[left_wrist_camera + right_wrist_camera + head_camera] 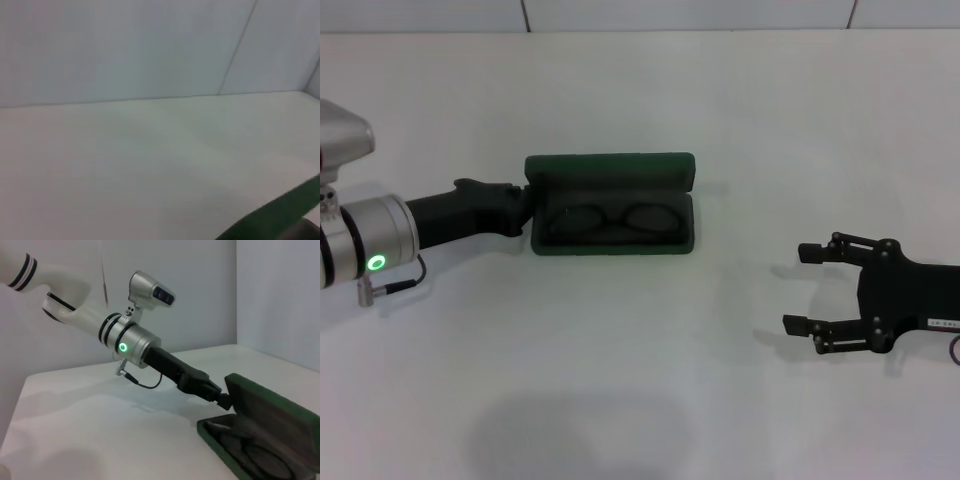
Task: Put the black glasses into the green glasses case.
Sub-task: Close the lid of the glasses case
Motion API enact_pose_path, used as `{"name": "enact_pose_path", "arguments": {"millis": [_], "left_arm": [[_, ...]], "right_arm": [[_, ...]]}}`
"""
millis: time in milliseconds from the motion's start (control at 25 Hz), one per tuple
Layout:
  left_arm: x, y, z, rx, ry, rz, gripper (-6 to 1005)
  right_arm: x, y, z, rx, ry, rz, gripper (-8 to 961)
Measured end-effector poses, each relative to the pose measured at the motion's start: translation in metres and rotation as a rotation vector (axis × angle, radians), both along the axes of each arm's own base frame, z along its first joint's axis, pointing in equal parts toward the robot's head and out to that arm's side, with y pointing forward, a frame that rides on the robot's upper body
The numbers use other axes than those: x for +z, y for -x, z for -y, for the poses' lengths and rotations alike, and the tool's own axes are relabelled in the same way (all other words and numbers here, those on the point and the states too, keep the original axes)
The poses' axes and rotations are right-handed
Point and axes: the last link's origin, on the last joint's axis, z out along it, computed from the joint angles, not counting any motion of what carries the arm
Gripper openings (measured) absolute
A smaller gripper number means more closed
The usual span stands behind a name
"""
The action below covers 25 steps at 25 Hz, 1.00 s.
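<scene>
Left claw is pressed against the case's 9 o'clock end, can't tell if it's gripping. Right claw sits fingers apart at 4 o'clock on the counter. One pair of glasses already inside the one case, so I'd just swing the lid shut gently.

bright even light, soft shadows on the table; left wrist view blurred.

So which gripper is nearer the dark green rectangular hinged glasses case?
Left. The left gripper is at the dark green rectangular hinged glasses case's left end; the right gripper sits well off to its right, open.
</scene>
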Motion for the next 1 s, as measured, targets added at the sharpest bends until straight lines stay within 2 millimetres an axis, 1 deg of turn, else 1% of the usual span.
{"name": "enact_pose_path", "arguments": {"millis": [320, 480, 640, 800, 880, 1000], "left_arm": [[0.009, -0.003, -0.02, 0.024, -0.08, -0.028, 0], [0.01, -0.004, -0.023, 0.024, -0.093, -0.022, 0], [0.013, -0.006, -0.017, 0.033, -0.059, 0.04, 0], [0.028, -0.01, 0.002, 0.046, 0.035, 0.172, -1], [0.037, -0.015, 0.007, 0.07, 0.067, 0.233, -1], [0.045, -0.028, 0.007, 0.077, 0.106, 0.289, -1]], "right_arm": [[-0.001, 0.001, 0.001, 0.003, 0.006, -0.006, 886], [-0.002, 0.002, 0.001, 0.002, 0.006, -0.011, 886], [-0.002, 0.002, 0.001, 0.002, 0.003, -0.013, 886], [-0.002, 0.003, 0.001, 0.003, 0.002, -0.014, 885], [-0.002, 0.004, -0.001, 0.005, -0.001, -0.013, 885], [-0.003, 0.005, -0.002, 0.007, -0.004, -0.011, 886]]}}
